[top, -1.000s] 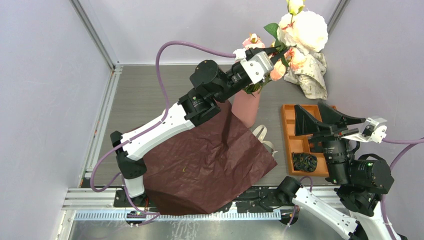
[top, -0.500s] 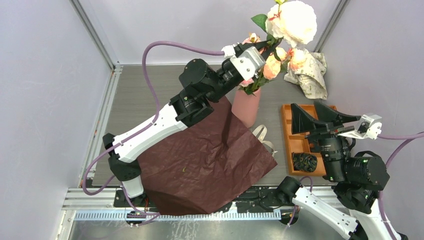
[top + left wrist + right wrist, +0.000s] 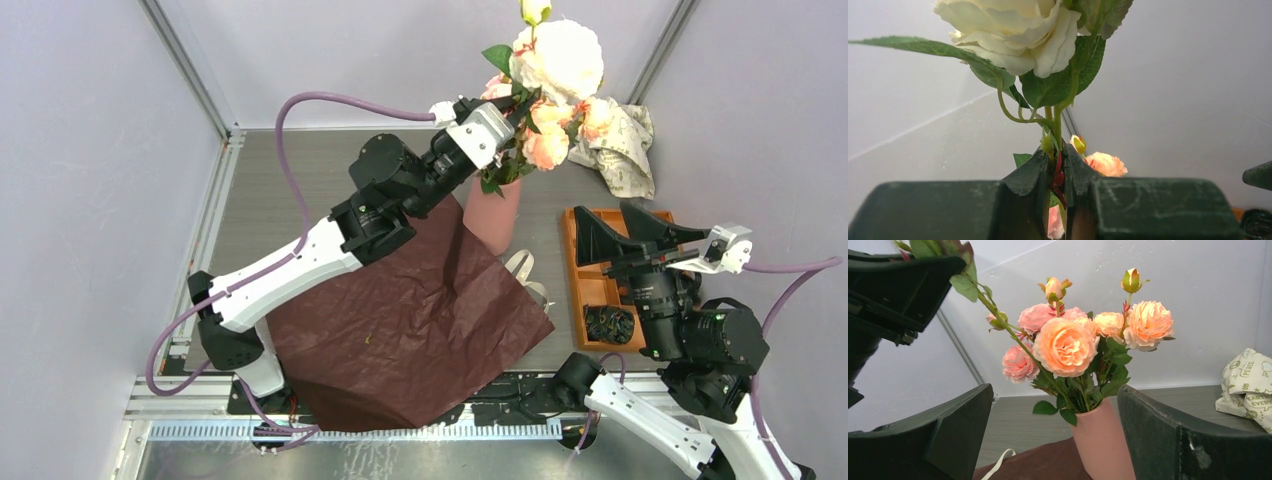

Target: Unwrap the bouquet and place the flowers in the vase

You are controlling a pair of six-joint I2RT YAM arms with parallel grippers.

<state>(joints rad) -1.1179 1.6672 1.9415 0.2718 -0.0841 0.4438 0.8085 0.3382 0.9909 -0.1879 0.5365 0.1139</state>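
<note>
Looking down from above, the left gripper [image 3: 513, 102] is clamped on the stem of a big cream rose [image 3: 560, 58], held high over the vase [image 3: 492, 215]. Other flowers [image 3: 548, 145] stand in the vase. The dark red paper [image 3: 400, 320] lies spread flat on the table. The right gripper [image 3: 612, 222] hovers over the orange tray [image 3: 578, 262], its jaws wide apart and empty.

From the left wrist, the jaws pinch the thin green stem [image 3: 1057, 125] just below the rose's leaves.

From the right wrist, that stem slants down from the left gripper [image 3: 898, 285] and seems to reach the vase [image 3: 1105, 440] mouth among the pink and peach blooms [image 3: 1068, 345].

Letting go this high could let the top-heavy rose tip out. A sideways pull on the slanted stem might drag the other flowers or topple the tall vase.
</note>
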